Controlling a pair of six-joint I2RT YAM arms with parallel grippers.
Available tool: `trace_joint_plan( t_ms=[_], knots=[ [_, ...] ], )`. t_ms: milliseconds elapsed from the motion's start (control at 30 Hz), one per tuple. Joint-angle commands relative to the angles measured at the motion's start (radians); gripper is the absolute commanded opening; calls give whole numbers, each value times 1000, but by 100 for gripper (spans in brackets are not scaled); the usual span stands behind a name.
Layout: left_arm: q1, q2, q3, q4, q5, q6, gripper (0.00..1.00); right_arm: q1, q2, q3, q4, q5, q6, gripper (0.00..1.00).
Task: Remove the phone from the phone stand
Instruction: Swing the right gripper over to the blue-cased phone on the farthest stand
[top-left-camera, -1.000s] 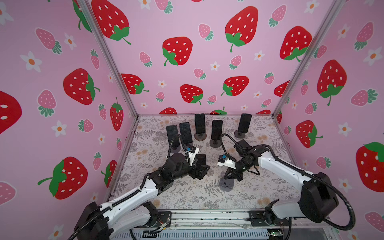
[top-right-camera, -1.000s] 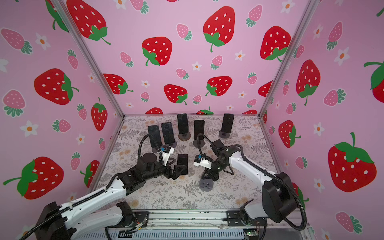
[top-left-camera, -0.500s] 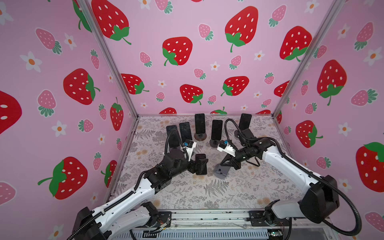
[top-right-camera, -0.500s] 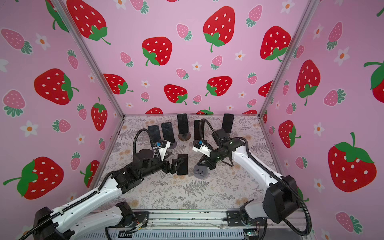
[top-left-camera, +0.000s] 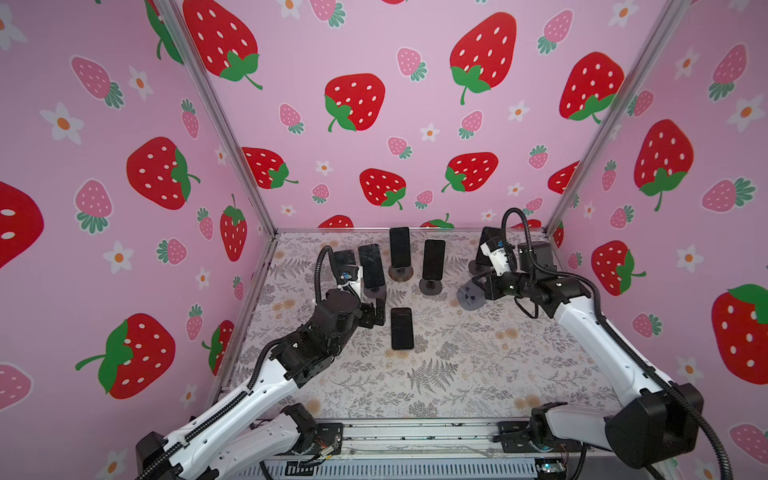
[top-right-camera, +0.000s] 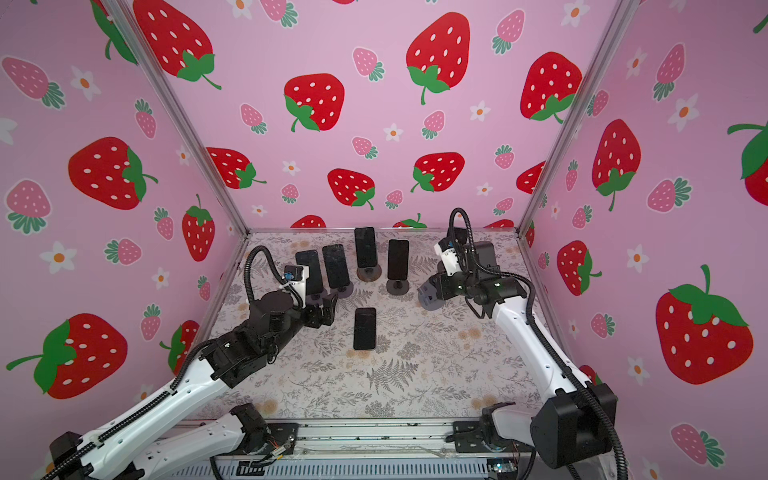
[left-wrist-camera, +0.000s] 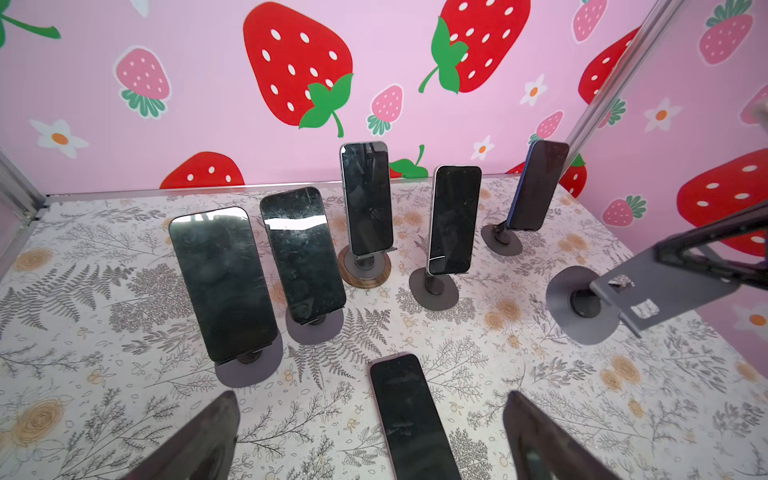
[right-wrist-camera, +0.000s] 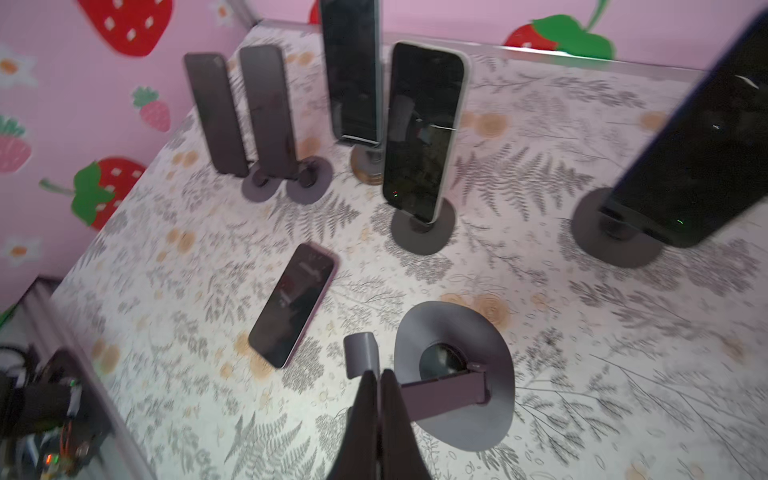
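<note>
Three walls, back wall (top-left-camera: 374, 124), left wall (top-left-camera: 62, 270) and right wall (top-left-camera: 706, 104), all pink with big red strawberries, small pink strawberries and white flowers. Bare metal corner posts (top-left-camera: 229, 137) run up where they meet, seen in both top views. The floor of the cell is a tabletop (top-left-camera: 457, 374) covered in a pale print of grey ferns and tan blossoms, with a metal rail (top-left-camera: 415, 434) along its near edge; light even and diffuse, shadows soft.
</note>
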Motion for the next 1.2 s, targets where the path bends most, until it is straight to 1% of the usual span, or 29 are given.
trace_joint_plan(
  t_ms=[0,67,167,300,467,567,733,867,1033,1167],
  knots=[
    [4,2,64,-6,-39,34,100,-7,-14,-16,218,124,198,0],
    [4,10,67,5,-30,32,100,-7,12,-26,316,152,249,0],
    [6,14,64,16,-16,-1,100,-10,83,53,333,216,270,0],
    [5,10,41,35,15,-26,100,-22,187,145,387,223,293,0],
    [6,21,59,-13,30,-54,100,-27,320,277,431,288,400,0],
    [6,21,53,-21,16,-53,100,-30,392,334,466,305,421,0],
    [7,19,30,11,12,-69,100,-31,515,442,473,256,452,0],
    [5,29,19,20,5,-80,100,-31,590,479,495,222,478,0],
    [6,41,14,26,16,-89,100,-34,698,560,436,198,493,0],
    [7,51,14,25,13,-101,100,-36,756,593,420,179,519,0]
  ],
)
